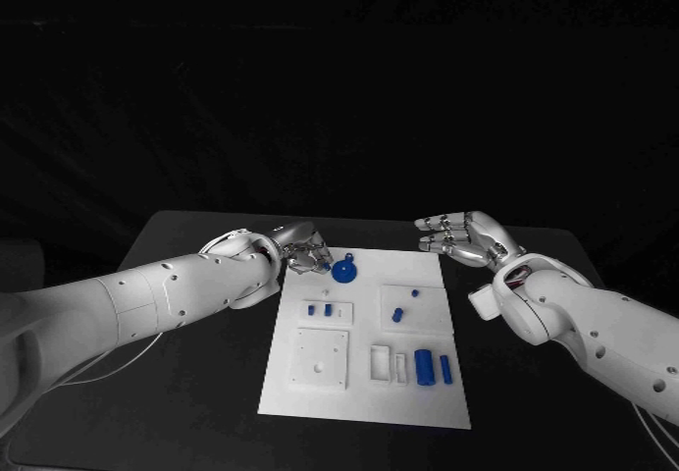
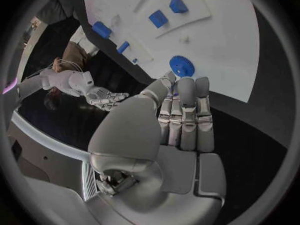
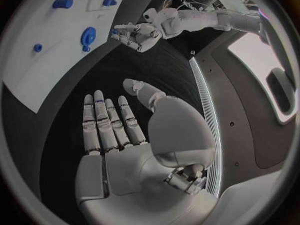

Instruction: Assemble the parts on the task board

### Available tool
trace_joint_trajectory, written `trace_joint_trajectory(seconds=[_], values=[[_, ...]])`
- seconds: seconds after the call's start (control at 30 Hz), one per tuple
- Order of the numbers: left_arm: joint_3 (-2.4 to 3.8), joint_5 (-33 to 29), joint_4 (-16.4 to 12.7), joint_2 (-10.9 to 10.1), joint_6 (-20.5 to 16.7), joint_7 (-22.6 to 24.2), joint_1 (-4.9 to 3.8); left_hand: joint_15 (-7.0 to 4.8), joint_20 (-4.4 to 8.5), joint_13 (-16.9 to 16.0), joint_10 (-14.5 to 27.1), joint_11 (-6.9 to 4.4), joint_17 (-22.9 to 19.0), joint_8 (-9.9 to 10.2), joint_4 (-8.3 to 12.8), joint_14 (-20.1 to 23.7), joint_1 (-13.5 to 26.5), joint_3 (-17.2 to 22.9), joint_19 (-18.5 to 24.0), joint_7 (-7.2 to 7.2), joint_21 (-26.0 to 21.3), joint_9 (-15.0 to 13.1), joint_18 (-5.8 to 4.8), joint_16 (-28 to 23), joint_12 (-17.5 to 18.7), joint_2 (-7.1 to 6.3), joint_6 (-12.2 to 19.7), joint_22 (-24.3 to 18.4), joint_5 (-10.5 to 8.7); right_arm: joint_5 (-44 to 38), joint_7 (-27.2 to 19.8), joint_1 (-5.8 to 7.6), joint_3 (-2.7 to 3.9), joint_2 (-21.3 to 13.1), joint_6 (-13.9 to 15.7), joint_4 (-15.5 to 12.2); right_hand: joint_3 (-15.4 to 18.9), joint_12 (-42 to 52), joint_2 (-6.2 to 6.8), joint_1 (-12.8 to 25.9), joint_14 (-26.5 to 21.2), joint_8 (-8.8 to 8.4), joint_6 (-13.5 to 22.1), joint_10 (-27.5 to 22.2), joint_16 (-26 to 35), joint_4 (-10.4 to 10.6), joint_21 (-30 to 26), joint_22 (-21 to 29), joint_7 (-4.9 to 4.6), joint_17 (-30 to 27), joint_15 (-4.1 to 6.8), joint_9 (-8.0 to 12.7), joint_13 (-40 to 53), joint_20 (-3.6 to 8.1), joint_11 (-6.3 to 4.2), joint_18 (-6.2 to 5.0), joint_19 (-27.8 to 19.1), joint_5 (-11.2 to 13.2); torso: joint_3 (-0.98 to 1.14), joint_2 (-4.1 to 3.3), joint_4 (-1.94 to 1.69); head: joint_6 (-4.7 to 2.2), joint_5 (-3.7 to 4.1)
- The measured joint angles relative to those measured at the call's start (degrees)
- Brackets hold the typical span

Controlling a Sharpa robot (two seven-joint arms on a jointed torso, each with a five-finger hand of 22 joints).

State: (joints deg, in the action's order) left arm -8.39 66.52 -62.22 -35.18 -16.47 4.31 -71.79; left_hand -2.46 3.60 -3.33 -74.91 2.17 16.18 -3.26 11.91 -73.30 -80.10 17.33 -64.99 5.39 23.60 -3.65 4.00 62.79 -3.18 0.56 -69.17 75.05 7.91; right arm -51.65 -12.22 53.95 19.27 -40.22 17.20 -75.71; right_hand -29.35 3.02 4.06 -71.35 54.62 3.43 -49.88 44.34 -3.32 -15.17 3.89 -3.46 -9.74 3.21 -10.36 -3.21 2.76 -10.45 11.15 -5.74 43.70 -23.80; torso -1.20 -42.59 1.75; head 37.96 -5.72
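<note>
Silver fingers of the left hand [image 1: 300, 245] were curled closed on a small blue part, just beside the blue gear [image 1: 344, 270] at the far end of the white task board [image 1: 361, 407]. Over bare black table [image 1: 184, 392] near the board's far right corner, the right hand [image 1: 464, 238] hovered with its fingers extended and empty. Small blue parts [image 1: 425, 366] lay farther down the board, among them two blocks [image 1: 321, 309] and a peg [image 1: 397, 315].
</note>
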Motion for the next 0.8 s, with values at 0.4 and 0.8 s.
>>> trace_joint_trajectory(seconds=[0.4,0.8], values=[[-0.69,0.0,0.0,-0.1,1.3,-0.2,0.80,0.00,0.00,0.0,0.0,0.00,-0.1,0.0,-0.4,0.0,0.0,-0.4,0.0,-0.09,0.0,-0.1,-0.01,0.0,0.0,-0.04,0.1,0.0,0.00,0.0,-0.1,-0.01,0.00,0.2,0.0,0.1,0.0,0.0,0.00,0.0,0.2,0.00,-0.4,0.0,0.0,0.0,0.0,0.0,-0.04,0.0,0.20,0.0,0.0,0.00,0.00,0.00,0.0,0.0,-0.01,-0.11,0.27,0.15,-0.06],[-1.06,1.3,0.3,-0.1,2.1,-0.1,1.90,0.00,-0.01,0.0,0.0,0.00,-0.1,-0.2,-0.4,0.0,-0.1,-0.4,0.0,-0.10,0.0,0.0,-0.01,0.0,0.0,-0.11,0.1,0.0,0.00,0.0,-0.1,-0.01,0.00,0.2,0.0,0.1,0.0,0.0,0.00,0.0,0.2,0.00,-0.4,0.2,0.0,0.0,0.0,0.0,-0.03,0.0,0.20,0.0,0.0,0.00,-0.21,-0.01,0.0,0.0,0.08,-0.10,0.20,0.42,0.12]])
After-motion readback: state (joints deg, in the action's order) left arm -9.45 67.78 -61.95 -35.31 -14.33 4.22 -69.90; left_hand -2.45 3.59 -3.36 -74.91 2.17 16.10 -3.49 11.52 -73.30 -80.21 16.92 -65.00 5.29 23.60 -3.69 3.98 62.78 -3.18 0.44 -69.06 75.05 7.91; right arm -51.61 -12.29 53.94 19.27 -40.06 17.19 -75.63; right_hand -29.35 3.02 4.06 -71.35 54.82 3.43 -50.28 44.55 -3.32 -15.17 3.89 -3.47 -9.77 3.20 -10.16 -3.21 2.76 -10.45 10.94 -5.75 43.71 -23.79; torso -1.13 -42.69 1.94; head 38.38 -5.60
